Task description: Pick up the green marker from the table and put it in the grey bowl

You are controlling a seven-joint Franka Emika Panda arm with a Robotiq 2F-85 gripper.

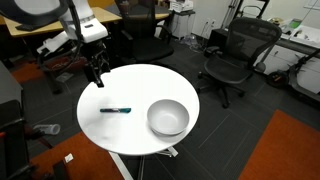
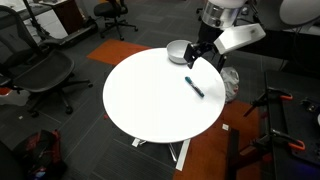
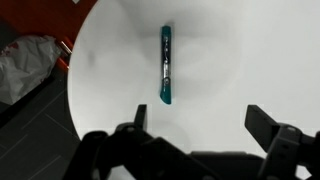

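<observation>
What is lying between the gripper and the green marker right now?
Nothing: in the wrist view only bare white table separates the open gripper from the green marker.

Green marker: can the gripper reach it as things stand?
Probably yes. The green marker lies bare on the table, the grey bowl sits apart, and the open gripper hovers nearby.

Hand (image 3: 200,125) pointing down, fingers spread wide; arm (image 1: 76,20) bent above.
</observation>
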